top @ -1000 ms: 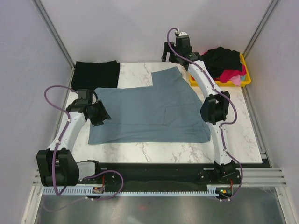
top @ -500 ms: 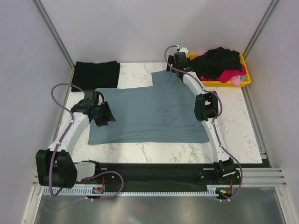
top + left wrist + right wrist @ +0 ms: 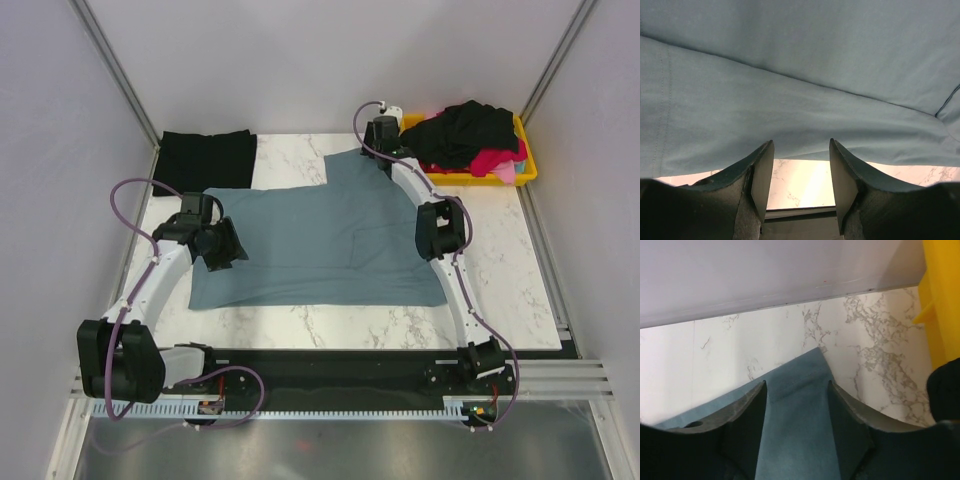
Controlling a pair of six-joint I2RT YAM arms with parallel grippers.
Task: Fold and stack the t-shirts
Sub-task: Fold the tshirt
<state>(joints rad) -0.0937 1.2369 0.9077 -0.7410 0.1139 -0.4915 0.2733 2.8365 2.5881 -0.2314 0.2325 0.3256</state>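
A slate blue-grey t-shirt point(image 3: 320, 235) lies spread flat on the marble table. My left gripper point(image 3: 228, 250) is open, low over the shirt's left edge; in the left wrist view the cloth point(image 3: 790, 90) fills the frame beyond the open fingers point(image 3: 760, 175). My right gripper point(image 3: 378, 148) is open, down at the shirt's far right corner; in the right wrist view that corner point(image 3: 805, 385) lies between the spread fingers point(image 3: 752, 410). A folded black t-shirt point(image 3: 205, 158) lies at the far left. Black and pink-red shirts point(image 3: 470, 135) are heaped in the bin.
A yellow plastic bin point(image 3: 520, 170) stands at the far right corner, close to my right gripper; its wall shows in the right wrist view point(image 3: 940, 300). The back wall point(image 3: 765, 270) rises just beyond the shirt corner. Bare marble point(image 3: 330, 325) runs along the near edge.
My right arm swung left and down from beside the bin to the shirt's far right corner. My left gripper shifted slightly right onto the shirt's left edge.
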